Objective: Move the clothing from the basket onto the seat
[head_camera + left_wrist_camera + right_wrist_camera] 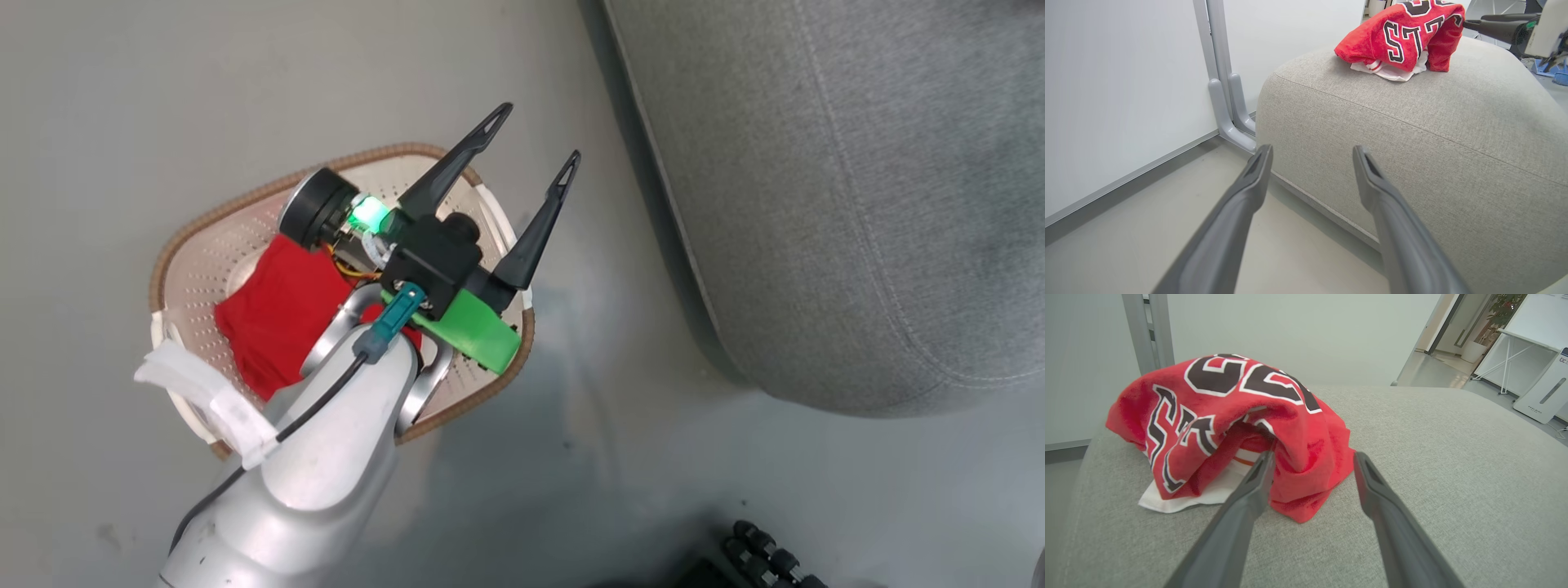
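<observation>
Jersey [1229, 428], red with black-and-white lettering, lies crumpled on the grey seat [1433, 477], with the right claw [1312, 457] standing open astride its near fold; one finger appears to touch the cloth, though the view does not settle it. Second red garment [277, 318], probably the shorts, lies in the basket [245, 202] on the floor [122, 82], left of the seat, beneath the left claw [540, 131], which is open and holds nothing.

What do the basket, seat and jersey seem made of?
Basket: likely matte cream plastic, perforated in rows; brown rim looks woven. Seat: grey upholstery fabric, coarse visible weave, stitched seams. Jersey: soft red cloth, probably synthetic knit, slumped in folds; lettering black with white edging.
</observation>
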### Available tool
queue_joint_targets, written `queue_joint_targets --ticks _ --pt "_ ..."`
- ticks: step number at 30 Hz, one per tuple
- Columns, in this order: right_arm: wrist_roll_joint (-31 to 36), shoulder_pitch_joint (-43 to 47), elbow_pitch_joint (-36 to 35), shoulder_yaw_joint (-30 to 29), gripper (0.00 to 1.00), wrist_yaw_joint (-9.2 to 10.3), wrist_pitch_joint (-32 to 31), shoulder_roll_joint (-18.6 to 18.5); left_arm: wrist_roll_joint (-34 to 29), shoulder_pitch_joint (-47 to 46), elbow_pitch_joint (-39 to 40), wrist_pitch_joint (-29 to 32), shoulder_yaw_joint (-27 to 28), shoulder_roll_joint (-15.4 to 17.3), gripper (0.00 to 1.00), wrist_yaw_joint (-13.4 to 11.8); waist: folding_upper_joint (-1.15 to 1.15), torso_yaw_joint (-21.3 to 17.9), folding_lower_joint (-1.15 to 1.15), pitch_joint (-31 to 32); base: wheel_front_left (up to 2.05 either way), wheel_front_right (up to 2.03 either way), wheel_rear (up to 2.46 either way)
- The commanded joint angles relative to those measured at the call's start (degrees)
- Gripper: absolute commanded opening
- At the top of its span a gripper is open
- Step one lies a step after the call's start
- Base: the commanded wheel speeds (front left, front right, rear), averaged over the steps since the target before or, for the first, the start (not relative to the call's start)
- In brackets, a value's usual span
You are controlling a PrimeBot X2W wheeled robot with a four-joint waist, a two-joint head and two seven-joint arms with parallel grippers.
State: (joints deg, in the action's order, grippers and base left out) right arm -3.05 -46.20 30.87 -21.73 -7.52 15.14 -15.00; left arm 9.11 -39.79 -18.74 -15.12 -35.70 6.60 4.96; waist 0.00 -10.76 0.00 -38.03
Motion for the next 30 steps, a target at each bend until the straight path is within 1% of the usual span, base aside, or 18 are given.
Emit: queue_joint_targets --ticks 1,8,10,15,23,30 --pt "-0.27 2.78 -1.14 0.41 1.0 0.06 0.0 0.36 0.44 1.56 0.33 -0.04 0.92 0.0 1.0 -0.51 0.0 0.13 0.0 5.38 0.0 0.0 0.0" --pt "-1.35 11.93 -6.19 5.02 1.0 0.06 0.0 1.94 2.37 6.66 1.66 -0.04 5.96 -0.41 1.0 -2.15 0.0 1.24 0.0 12.13 0.0 0.0 0.0" --pt "-0.99 14.29 -7.59 6.85 1.0 0.06 0.01 1.97 2.76 8.23 2.21 -0.04 7.66 -0.51 1.0 -2.53 0.0 1.94 0.0 13.95 0.0 0.0 0.0" --pt "-2.54 18.98 -11.14 9.9 1.0 0.06 0.01 3.77 3.22 12.74 3.34 -0.04 12.31 -0.54 1.0 -3.13 0.0 4.33 0.0 18.42 0.0 0.0 0.0" --pt "-3.7 23.28 -15.48 16.5 1.0 0.06 0.0 6.13 3.0 19.81 4.66 -0.05 19.66 -0.58 1.0 -3.48 0.0 8.51 0.0 23.58 0.0 0.0 0.0" --pt "-4.0 24.21 -16.71 21.2 1.0 0.06 0.01 7.69 2.52 23.82 6.11 -0.04 25.74 -1.48 1.0 -3.54 0.0 12.29 0.0 26.2 0.0 0.0 0.0"
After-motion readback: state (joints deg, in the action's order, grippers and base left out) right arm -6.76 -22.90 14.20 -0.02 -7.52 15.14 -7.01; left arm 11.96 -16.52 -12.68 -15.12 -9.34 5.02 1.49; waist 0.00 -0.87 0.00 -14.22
